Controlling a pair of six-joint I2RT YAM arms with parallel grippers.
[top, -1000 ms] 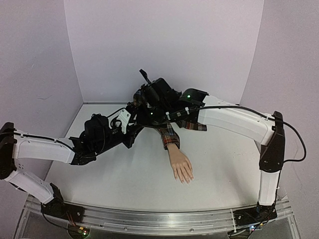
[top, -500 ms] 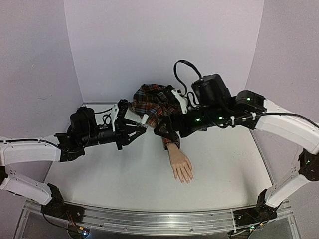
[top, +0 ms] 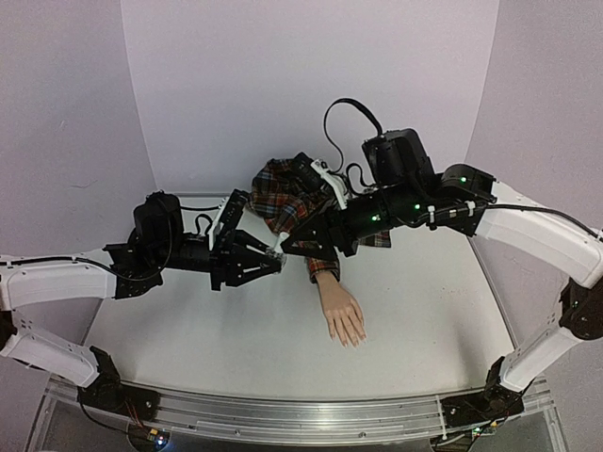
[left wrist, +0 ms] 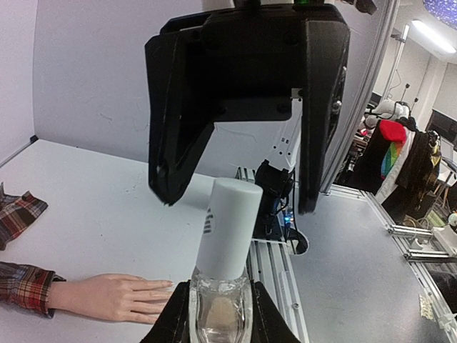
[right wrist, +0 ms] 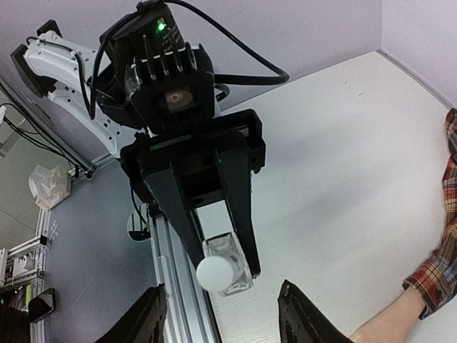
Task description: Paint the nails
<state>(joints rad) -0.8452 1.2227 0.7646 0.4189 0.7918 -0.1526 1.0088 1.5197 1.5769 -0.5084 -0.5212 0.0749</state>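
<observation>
A pale mannequin hand [top: 344,315] lies palm down on the white table, reaching out of a red-blue plaid sleeve [top: 290,191]. The nails [left wrist: 164,285] at its fingertips are tiny and show no detail. My left gripper [top: 271,260] is shut on the small clear glass bottle [left wrist: 218,311], whose white cap [left wrist: 228,227] points at the right gripper. My right gripper [top: 286,250] faces that cap head-on and is open. Its fingers [left wrist: 171,164] stand apart on either side of the cap without touching it. In the right wrist view the bottle [right wrist: 227,266] sits just ahead of my right gripper [right wrist: 225,325].
The aluminium rail [top: 283,414] with both arm bases runs along the table's near edge. Pale walls [top: 311,85] close in the back and sides. A second scrap of plaid cloth [left wrist: 18,213] lies on the table beyond the sleeve.
Both arms have left the bunched pose over the sleeve. The left gripper has come forward and down a little with the bottle, and the right gripper has swung round to face the cap.
</observation>
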